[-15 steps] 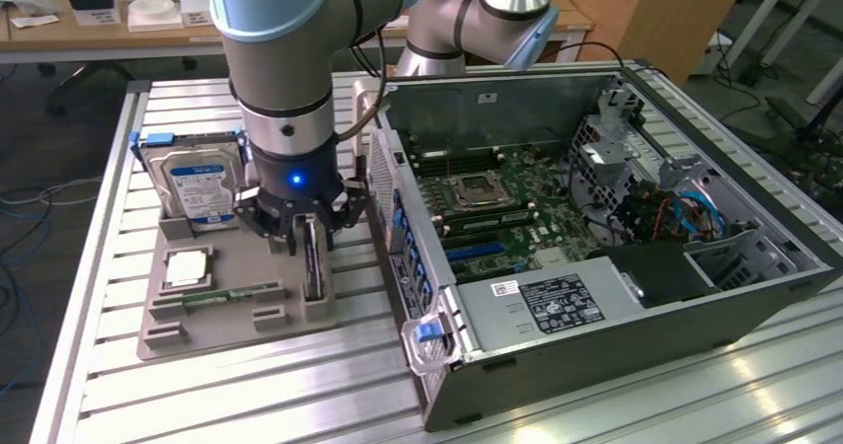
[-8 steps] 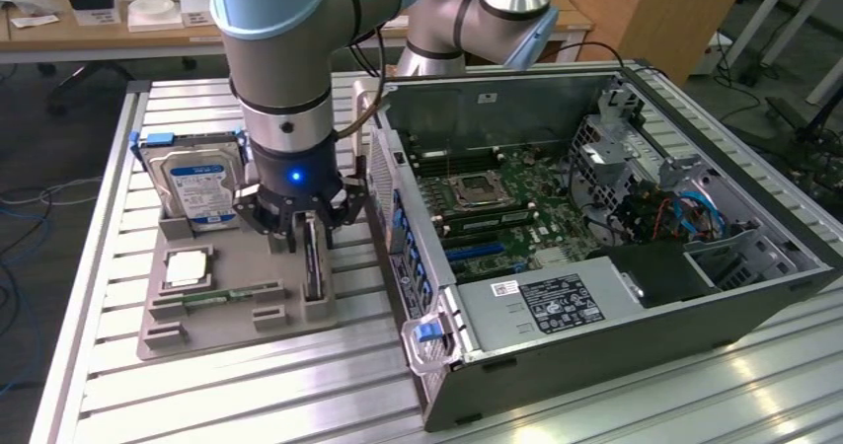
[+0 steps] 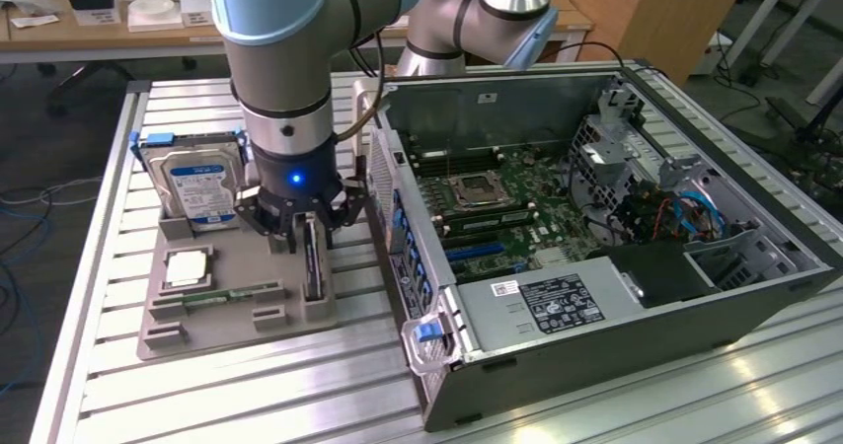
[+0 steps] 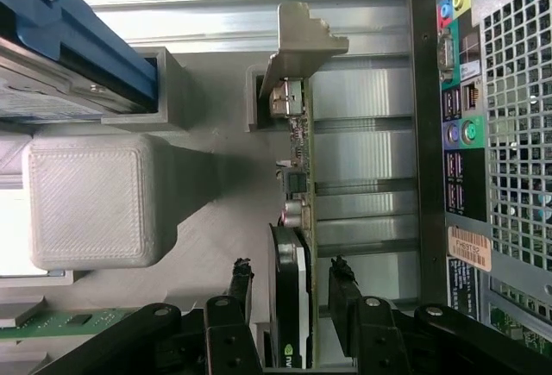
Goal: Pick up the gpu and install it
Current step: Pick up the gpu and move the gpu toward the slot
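The gpu (image 3: pixel 314 263) stands on its long edge in a slot of the grey fixture tray (image 3: pixel 211 333), beside the open computer case (image 3: pixel 737 296). In the wrist view the gpu (image 4: pixel 299 177) runs away from the camera, with its silvery end bracket (image 4: pixel 302 43) at the far end. My gripper (image 3: pixel 312 229) has come down over the card. It is open (image 4: pixel 291 276): one black finger (image 4: pixel 241 282) and the other (image 4: pixel 341 278) straddle the card's fan end, each with a small gap to it.
A blue-labelled hard drive (image 3: pixel 197 183) stands in the tray's back slot, close to my gripper. A green memory stick (image 3: pixel 237 293) and a square chip (image 3: pixel 188 266) lie in the tray. The case's rear port panel (image 4: pixel 470 134) is right beside the card. A grey printed block (image 4: pixel 90 198) rises from the tray.
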Controlling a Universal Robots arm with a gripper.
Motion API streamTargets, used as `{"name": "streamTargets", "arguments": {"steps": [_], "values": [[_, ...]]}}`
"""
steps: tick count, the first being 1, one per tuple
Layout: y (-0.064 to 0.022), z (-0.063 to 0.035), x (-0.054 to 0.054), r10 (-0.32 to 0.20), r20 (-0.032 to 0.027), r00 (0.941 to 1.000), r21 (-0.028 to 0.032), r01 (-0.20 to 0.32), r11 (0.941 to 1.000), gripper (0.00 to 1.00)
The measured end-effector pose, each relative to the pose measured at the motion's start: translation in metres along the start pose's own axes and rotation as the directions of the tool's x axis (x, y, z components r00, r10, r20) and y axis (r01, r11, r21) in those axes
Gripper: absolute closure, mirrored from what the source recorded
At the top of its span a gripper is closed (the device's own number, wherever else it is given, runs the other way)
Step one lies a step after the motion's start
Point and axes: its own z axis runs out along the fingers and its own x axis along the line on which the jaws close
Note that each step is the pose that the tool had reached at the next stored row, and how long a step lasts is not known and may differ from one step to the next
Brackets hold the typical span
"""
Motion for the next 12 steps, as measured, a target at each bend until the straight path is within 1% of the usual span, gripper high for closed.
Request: {"name": "streamTargets", "arguments": {"steps": [12], "values": [[-0.0013,0.0004,-0.0013,0.0,-0.0002,1.0,0.0,0.0,1.0,0.51]]}}
